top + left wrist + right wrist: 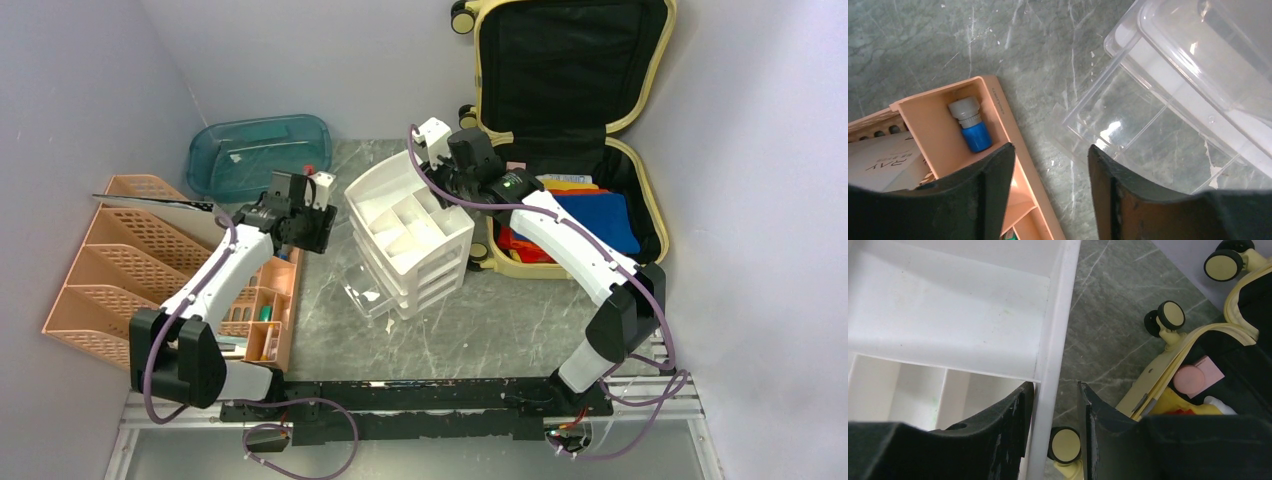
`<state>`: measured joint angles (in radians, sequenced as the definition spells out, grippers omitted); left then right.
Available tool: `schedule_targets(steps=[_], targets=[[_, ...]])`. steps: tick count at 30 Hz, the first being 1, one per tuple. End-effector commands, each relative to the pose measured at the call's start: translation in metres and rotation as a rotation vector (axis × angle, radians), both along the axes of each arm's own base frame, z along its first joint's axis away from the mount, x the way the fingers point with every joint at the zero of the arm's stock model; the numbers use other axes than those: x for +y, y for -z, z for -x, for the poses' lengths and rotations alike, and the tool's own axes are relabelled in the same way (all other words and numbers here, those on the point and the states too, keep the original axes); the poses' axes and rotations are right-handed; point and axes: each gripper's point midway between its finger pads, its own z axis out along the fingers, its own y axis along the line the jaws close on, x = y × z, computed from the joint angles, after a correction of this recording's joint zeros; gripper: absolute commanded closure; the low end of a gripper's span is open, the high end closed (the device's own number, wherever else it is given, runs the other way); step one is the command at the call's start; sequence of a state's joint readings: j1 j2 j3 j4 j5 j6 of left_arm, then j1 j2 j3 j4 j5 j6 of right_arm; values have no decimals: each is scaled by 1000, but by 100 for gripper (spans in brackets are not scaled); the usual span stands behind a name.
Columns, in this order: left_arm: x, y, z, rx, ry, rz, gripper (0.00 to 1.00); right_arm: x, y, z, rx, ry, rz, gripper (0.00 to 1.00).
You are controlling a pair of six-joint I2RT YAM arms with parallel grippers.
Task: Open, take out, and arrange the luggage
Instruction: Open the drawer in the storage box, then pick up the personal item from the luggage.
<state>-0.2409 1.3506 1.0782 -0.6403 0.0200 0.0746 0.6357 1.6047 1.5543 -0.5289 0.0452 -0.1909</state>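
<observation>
The pale yellow luggage (650,215) lies open at the back right, its black-lined lid (570,60) leaning on the wall. Folded blue, red and yellow clothes (590,215) fill the lower shell. The right wrist view shows its rim (1168,370), wheels (1172,315) and a pink item (1193,379) inside. My right gripper (450,185) (1055,387) is open, left of the luggage, straddling the white drawer unit's right wall with a gap on one side. My left gripper (312,235) (1050,152) is open and empty above the table.
The white drawer unit (410,235) (948,315) stands mid-table with a clear drawer (365,290) (1168,120) pulled out. A peach organizer (130,270) (998,100) at the left holds a small blue bottle with a grey cap (970,125). A teal tray (260,155) sits at the back left.
</observation>
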Motion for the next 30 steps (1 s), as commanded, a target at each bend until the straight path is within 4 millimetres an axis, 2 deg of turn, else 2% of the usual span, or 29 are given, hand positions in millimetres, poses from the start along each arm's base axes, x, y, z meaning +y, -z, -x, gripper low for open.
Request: schedule_targets(steps=[1,4,6,9,12,16,19,22,24,27,30], targets=[[5,-23,0,-61,5,-17,35,-1,-37,-14,-93,31,-51,56],[5,-28,-2,-84,5,-12,15,9,-47,-3,-84,-50,-88,43],[3,-40,-6,-130,7,5,4,14,-62,10,-89,-114,-123,34],[-4,-67,-12,-202,23,45,4,14,-86,25,-115,-172,-155,21],[-4,-100,-16,-292,25,64,4,2,-119,37,-162,-202,-194,13],[-1,-128,-14,-375,34,54,4,-30,-164,42,-242,-164,-239,7],[6,-133,-9,-406,44,16,4,-63,-181,29,-313,-44,-227,3],[8,-135,-1,-443,73,-3,4,-102,-180,5,-352,99,-205,0],[4,-139,7,-475,114,12,4,-124,-168,-16,-357,191,-191,0],[-1,-147,21,-533,171,33,4,-156,-136,-54,-328,319,-152,0],[-5,-147,31,-559,221,46,3,-185,-93,-90,-252,410,-126,0]])
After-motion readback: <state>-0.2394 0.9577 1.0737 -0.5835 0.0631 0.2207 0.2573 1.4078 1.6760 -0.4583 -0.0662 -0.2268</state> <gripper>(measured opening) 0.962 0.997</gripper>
